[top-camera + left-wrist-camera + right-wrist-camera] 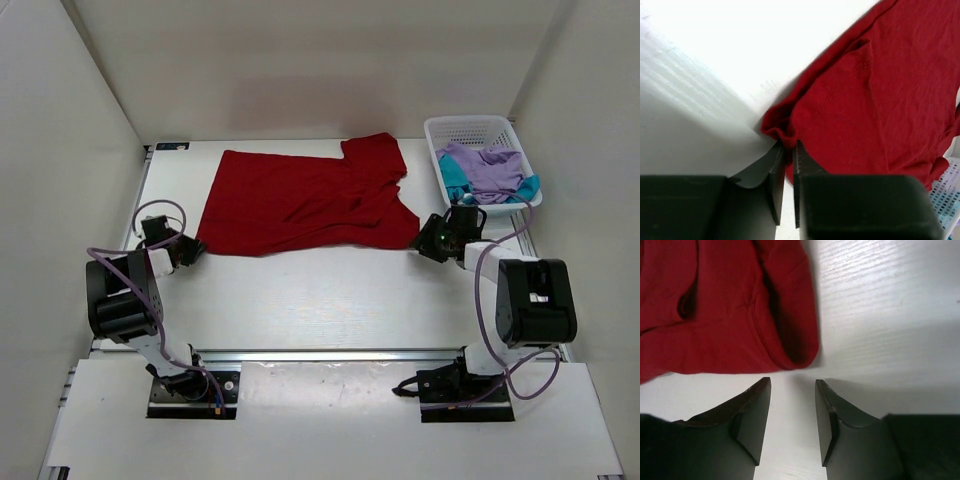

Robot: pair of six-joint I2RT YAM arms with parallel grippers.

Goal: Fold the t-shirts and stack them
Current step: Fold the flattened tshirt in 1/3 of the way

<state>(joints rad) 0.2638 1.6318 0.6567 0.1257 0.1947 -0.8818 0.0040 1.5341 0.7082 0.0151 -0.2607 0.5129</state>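
Observation:
The dark red t-shirt [300, 200] lies spread and wrinkled across the back half of the table. My left gripper [197, 250] is at its near left corner. In the left wrist view the jaws [789, 146] stand almost together, pinching a bunched fold of the red cloth [875, 100]. My right gripper [420, 243] is at the shirt's near right corner. Its jaws [793, 382] are open over bare table, with the rolled red hem [715, 315] just ahead of the tips. The lavender t-shirt [490, 170] and the teal t-shirt [455, 182] lie crumpled in the basket.
A white mesh basket [470, 122] stands at the back right, just behind my right gripper; its corner shows in the left wrist view [946, 195]. White walls close in the table on three sides. The arm bases sit at the near edge.

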